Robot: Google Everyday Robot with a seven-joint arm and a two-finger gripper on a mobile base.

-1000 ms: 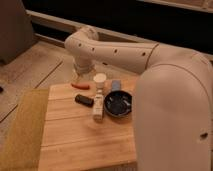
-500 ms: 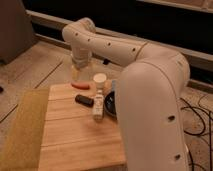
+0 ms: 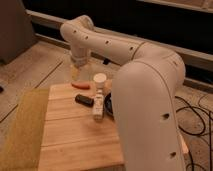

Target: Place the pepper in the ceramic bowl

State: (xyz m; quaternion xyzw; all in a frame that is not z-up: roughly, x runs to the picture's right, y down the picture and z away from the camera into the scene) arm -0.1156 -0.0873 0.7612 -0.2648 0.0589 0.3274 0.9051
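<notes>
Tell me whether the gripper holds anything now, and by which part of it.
It holds nothing. The gripper stands directly over the pepper at the far edge of the wooden table.

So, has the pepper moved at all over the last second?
No. The pepper lies in the same spot by the far edge of the wooden board, just beyond the dark block. The pincer hangs right above it.

Plastic over wood
The gripper (image 3: 77, 74), pale and smooth, hangs high over the pepper (image 3: 80, 85); the arm (image 3: 145, 75) is glossy white plastic, the tabletop (image 3: 75, 140) matt wood, the mat (image 3: 22, 125) left of the pepper rough-textured.
</notes>
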